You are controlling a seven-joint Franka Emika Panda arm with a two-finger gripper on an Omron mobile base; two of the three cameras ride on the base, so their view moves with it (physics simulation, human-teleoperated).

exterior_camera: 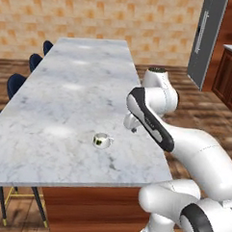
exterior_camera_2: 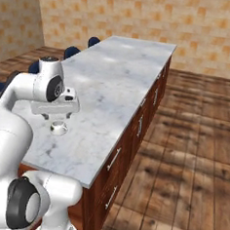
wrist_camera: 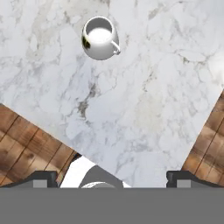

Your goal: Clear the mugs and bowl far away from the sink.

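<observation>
One squat rounded white mug with a dark yellowish mark on its side (exterior_camera: 101,140) stood upright on the long white-and-grey marbled island countertop (exterior_camera: 76,91), toward the near end and away from every edge. In the hand view the same mug (wrist_camera: 100,38) showed a pale interior with nothing in it that I could make out, and its handle pointed toward the right of that view. The dark yellowish mark sat on the side opposite the handle; I could read no lettering or brand on it.

My two-finger gripper (wrist_camera: 112,179) hung above the countertop with its two dark finger tips (wrist_camera: 38,178) spread wide and nothing between them. The mug lay well apart from the tips, toward the top of the hand view. In the right base view my hand (exterior_camera_2: 56,107) sat just above the mug (exterior_camera_2: 58,127), not touching it.

I counted three dark blue chairs (exterior_camera: 16,84) along the far-left side of the island, and part of a fourth at the picture's edge. One tall grey refrigerator with a long handle (exterior_camera: 207,38) stood beyond the island, beside one dark wooden cabinet (exterior_camera: 230,78). The island's side carried wooden drawer fronts with metal handles (exterior_camera_2: 114,158). The floor was wooden planking (exterior_camera_2: 191,162).
</observation>
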